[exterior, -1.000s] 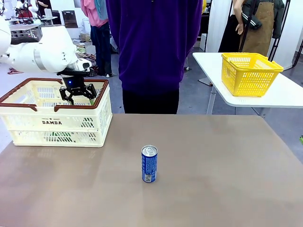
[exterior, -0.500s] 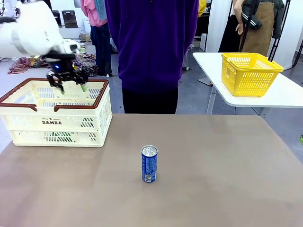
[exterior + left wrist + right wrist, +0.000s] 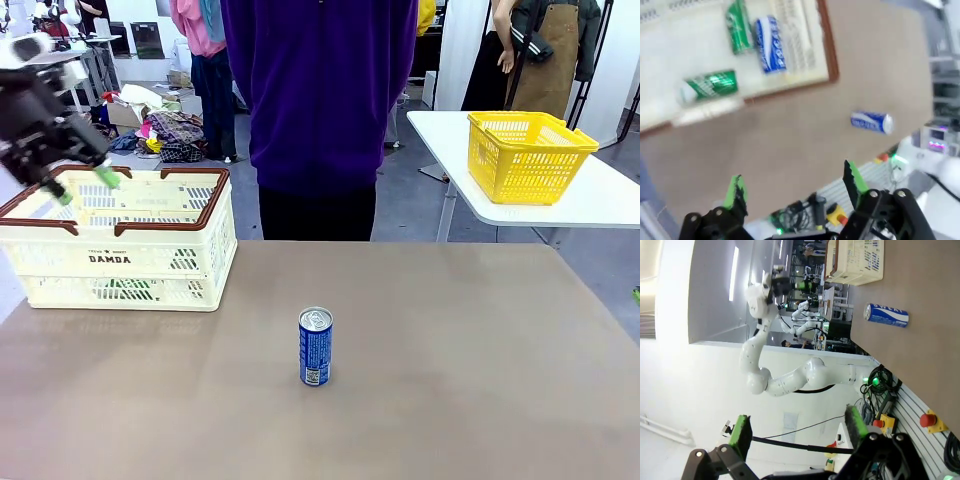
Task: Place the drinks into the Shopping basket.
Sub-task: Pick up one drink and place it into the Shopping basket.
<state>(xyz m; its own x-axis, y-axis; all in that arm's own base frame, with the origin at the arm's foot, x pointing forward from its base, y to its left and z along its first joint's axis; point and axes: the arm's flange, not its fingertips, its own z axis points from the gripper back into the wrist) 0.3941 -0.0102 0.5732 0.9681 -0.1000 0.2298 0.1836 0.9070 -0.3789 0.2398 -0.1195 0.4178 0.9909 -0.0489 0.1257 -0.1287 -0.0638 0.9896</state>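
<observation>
The Shopping basket, cream-white with a brown rim and "DAMDA" on its near wall, stands at the far left of the brown counter. Everything else is placed from it. A blue can stands upright on the counter, well apart from the basket, to its right and nearer the robot, with bare counter all around it. Inside the basket, the left wrist view shows three cans lying on their sides on the floor: a blue and white can beside the brown-rimmed wall, a green can just beside that one, and a second green can a little apart from the pair, near the adjoining wall.

The left gripper hangs high on the robot's side of the basket, clear of the rim, its jaws spread wide and holding nothing; the green pads are parted with open air between them. The right gripper is far from the basket, off the counter's edge, with its jaws likewise wide apart and empty; from it the upright blue can and the basket show farther off.

A person in a purple top stands behind the counter, to the basket's right. A smaller yellow basket sits on a separate white table, far to the right of the Shopping basket
</observation>
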